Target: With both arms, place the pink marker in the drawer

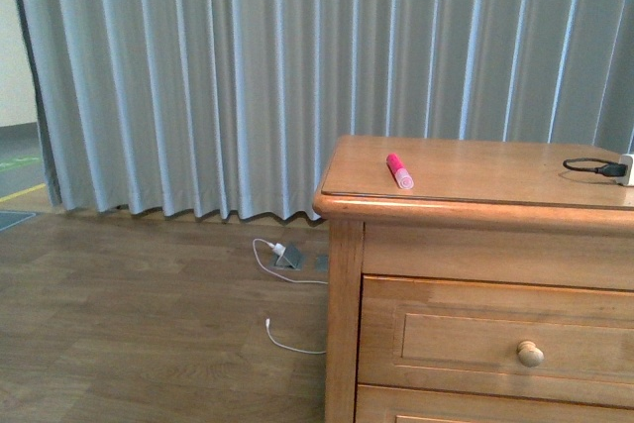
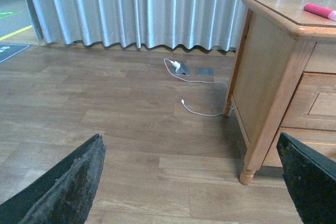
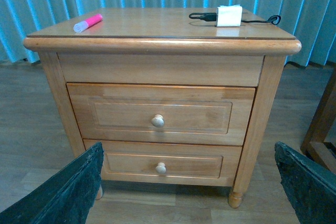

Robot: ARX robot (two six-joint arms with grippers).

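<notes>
Pink marker (image 1: 399,171) is lying near the left front edge of the chest (image 1: 495,173) top, seeming light, rigid, slick, best pinched mid-barrel; left claw (image 2: 193,182) and right claw (image 3: 189,182) are gaping open, empty.

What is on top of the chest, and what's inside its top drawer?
On the chest top: the pink marker, a white plug and a black cable. The top drawer is shut; its inside is hidden.
</notes>
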